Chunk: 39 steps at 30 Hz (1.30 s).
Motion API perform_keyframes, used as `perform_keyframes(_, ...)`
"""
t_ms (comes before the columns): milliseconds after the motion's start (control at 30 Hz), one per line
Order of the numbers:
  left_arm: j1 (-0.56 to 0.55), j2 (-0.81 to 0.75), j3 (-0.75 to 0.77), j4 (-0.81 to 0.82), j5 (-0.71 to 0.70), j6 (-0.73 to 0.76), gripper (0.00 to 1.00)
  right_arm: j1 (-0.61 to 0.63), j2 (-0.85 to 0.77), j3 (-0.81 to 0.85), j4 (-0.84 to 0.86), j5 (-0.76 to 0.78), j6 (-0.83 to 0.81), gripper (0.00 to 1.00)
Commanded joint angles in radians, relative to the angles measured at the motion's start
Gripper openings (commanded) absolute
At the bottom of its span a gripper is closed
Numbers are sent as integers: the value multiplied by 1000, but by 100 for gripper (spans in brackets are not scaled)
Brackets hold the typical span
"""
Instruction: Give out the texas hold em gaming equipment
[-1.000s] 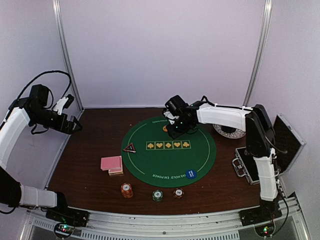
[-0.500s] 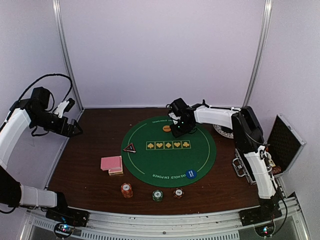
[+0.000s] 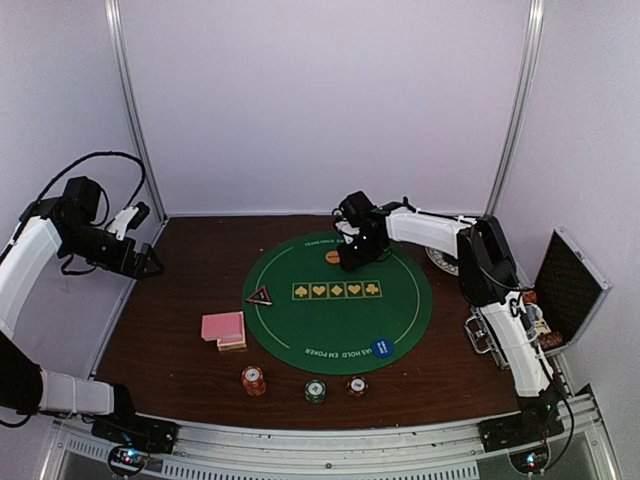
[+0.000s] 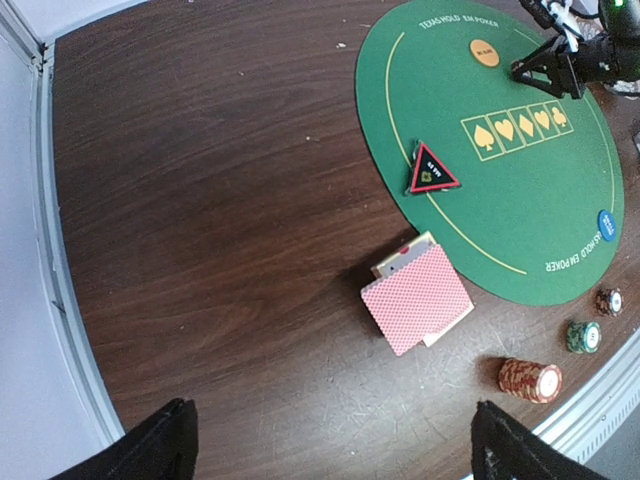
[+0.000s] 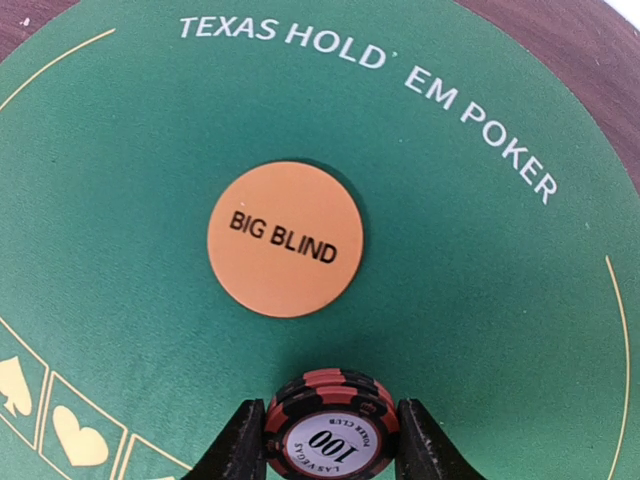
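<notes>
My right gripper is shut on a small stack of red-and-black "100" poker chips, low over the green round mat, just beside the orange BIG BLIND button. In the top view the gripper is at the mat's far part next to that button. My left gripper is open and empty, high over the table's left side. Pink-backed cards, a red-edged triangle marker, a blue button and chip stacks, orange, green, red, lie near the front.
A silver-edged black case stands open at the right edge. A patterned plate sits behind the right arm. Metal frame posts stand at the back corners. The brown table stretches left of the mat.
My right gripper has shifted slightly right and down toward the mat, beside the orange button. My left arm has drifted a little down.
</notes>
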Motion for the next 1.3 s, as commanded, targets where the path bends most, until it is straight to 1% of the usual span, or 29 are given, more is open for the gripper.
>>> perform_keyframes(0, 3, 1, 1, 0, -14, 2, 98, -30, 16, 70, -69, -29, 14, 43)
perform_keyframes(233, 3, 26, 51, -15, -11, 18, 98, -43, 14, 105, -125, -48, 9, 54)
perform_keyframes(367, 3, 29, 46, -10, -3, 24, 98, -43, 17, 87, -132, -55, 4, 57)
perform_keyframes(400, 3, 23, 36, -1, -6, 29, 98, -43, 20, 87, -133, -45, 0, 59)
perform_keyframes(467, 3, 16, 10, 22, -4, 46, 98, -44, 16, 79, -129, -24, 0, 67)
perform_keyframes(633, 3, -3, 6, 29, -19, 58, 98, -24, -100, -23, -42, -20, -5, 82)
perform_keyframes(733, 3, -11, 11, 16, 2, 56, 98, 11, -190, -72, -39, -3, -7, 84)
perform_keyframes(833, 3, -13, 34, -17, 9, 57, 97, 71, -304, -195, -2, 23, -11, 86)
perform_keyframes(967, 4, -35, 37, -23, 0, 70, 98, 182, -465, -395, 52, 64, -12, 87)
perform_keyframes(1133, 3, -48, 29, -20, 11, 68, 98, 342, -654, -665, 70, 28, 51, 81)
perform_keyframes(1267, 2, -59, 25, -19, 13, 75, 98, 492, -767, -813, 32, 33, 125, 78)
